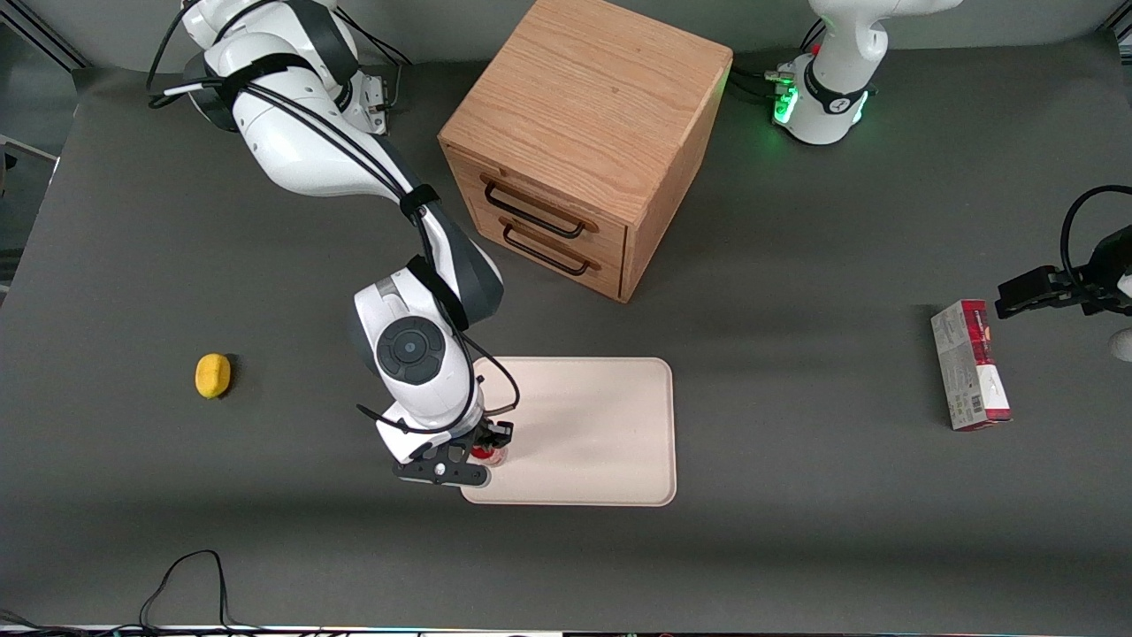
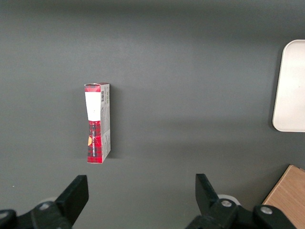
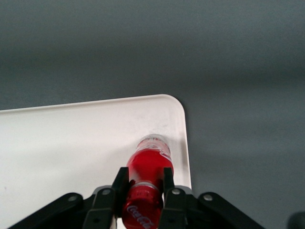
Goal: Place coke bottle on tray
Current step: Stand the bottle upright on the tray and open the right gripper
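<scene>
Gripper [image 3: 143,183] – coke bottle [image 3: 149,164] – tray [image 1: 601,425]

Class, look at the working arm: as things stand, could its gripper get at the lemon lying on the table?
Probably not yet. The gripper is over the tray, shut on the coke bottle, so its fingers are occupied. The lemon lies in the open toward the working arm's end of the table with nothing around it, so after releasing it likely could.

Red-labelled coke bottle [image 3: 148,179] upright on cream tray [image 3: 71,143], near corner
</scene>
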